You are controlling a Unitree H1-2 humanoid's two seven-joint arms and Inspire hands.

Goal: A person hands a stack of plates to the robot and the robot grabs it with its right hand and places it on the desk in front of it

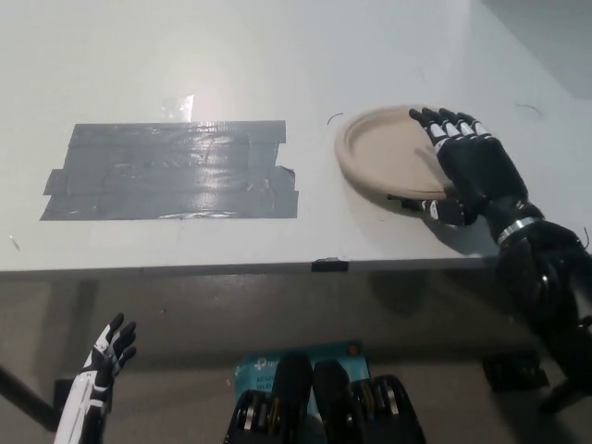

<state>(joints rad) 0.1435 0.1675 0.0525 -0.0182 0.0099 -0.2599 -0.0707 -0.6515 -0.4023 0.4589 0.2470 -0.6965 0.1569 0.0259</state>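
Right hand (474,171) open against plates (384,148) at the rim, desk (277,55) beneath, tape (176,171) well left of it, left hand (106,365) low, fingers apart.

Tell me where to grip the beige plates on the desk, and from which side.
Probably the right rim, from the right: the plates lie on the desk, so only the raised edge offers purchase, and the right hand sits there. Left hand rests low left.
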